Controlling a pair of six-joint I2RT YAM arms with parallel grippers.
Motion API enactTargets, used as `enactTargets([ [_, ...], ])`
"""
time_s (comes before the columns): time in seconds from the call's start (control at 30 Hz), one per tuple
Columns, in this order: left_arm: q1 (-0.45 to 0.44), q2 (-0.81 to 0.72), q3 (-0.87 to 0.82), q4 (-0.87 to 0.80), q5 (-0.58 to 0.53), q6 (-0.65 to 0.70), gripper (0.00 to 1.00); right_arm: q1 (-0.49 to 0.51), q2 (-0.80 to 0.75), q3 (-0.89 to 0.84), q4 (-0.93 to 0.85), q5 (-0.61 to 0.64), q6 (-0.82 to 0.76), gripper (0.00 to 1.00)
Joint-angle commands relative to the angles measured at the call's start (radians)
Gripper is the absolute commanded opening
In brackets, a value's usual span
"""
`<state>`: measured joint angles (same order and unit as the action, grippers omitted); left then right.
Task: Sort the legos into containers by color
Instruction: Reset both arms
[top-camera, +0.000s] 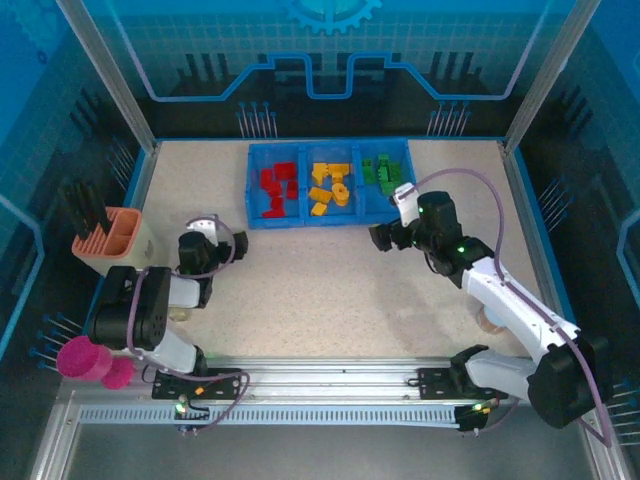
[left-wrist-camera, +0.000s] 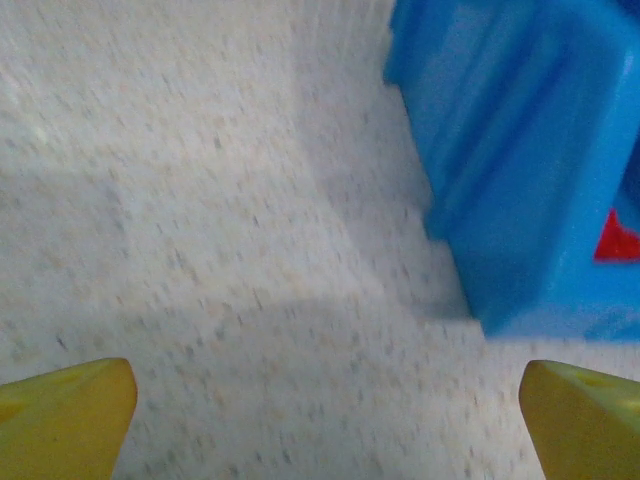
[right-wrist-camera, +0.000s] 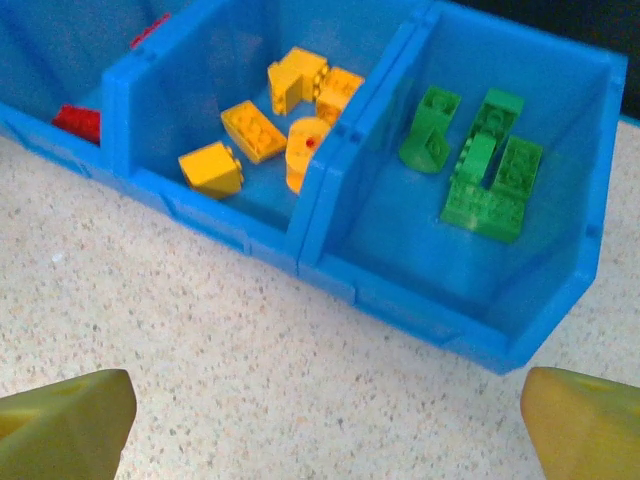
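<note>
Right gripper spread wide, empty, over bare table just short of the blue tray; left gripper equally wide, holding nothing, near the tray's corner; legos lie inside: green right, yellow middle, red left.

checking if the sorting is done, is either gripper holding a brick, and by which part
Nothing is held: the left gripper and the right gripper are both open and empty.
</note>
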<state>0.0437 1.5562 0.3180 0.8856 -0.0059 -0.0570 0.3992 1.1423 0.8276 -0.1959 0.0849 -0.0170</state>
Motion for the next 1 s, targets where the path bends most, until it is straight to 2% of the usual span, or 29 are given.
enactTargets([
  [0.0,-0.008,-0.005,0.026,0.105,0.040,0.042,0.99,-0.015,-0.037,-0.088,0.107,0.015,0.005,1.00],
  [0.03,-0.008,-0.008,0.054,0.049,0.017,0.036,0.99,-0.024,-0.048,-0.128,0.149,0.044,-0.004,1.00],
  [0.17,-0.015,-0.004,0.060,0.044,0.005,0.040,0.99,-0.076,-0.081,-0.240,0.250,0.102,-0.032,1.00],
  [0.3,-0.015,-0.005,0.062,0.041,0.006,0.041,0.99,-0.167,-0.088,-0.406,0.525,0.113,-0.058,1.00],
  [0.43,-0.015,-0.004,0.061,0.043,0.006,0.040,0.99,-0.270,-0.016,-0.536,0.841,0.068,-0.038,1.00],
  [0.6,-0.016,-0.005,0.062,0.041,0.006,0.041,0.99,-0.350,0.155,-0.581,1.135,-0.003,0.004,1.00],
  [0.73,-0.016,-0.005,0.062,0.041,0.006,0.042,0.99,-0.362,0.265,-0.567,1.236,-0.071,0.018,1.00],
  [0.87,-0.018,-0.005,0.062,0.040,0.005,0.043,0.99,-0.351,0.419,-0.582,1.414,-0.068,0.010,1.00],
  [0.97,-0.018,-0.005,0.064,0.039,0.006,0.045,0.99,-0.344,0.393,-0.563,1.329,-0.052,0.004,1.00],
])
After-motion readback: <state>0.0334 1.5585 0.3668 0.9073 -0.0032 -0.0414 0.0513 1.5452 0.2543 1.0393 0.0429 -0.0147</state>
